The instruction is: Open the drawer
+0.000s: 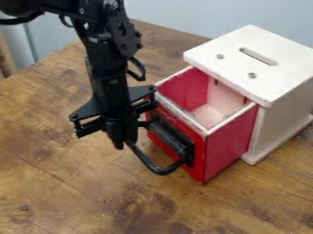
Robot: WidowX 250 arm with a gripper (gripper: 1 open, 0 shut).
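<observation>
Likely a lab, robot arm [102,55], wooden tabletop [61,174], plain pale wall [184,16]

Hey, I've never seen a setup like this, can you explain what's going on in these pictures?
All three pictures come from one camera, which looks down at a brown wooden tabletop from across it. The black machine coming in from the upper left is a single robot arm, ending in a black gripper. On the right sits a cream-white wooden housing with a slot on top. Sticking out of it is a red box-shaped drawer with a pale interior, standing open. Its large black loop handle is right by the gripper; I can't tell whether the gripper is actually holding it.
</observation>
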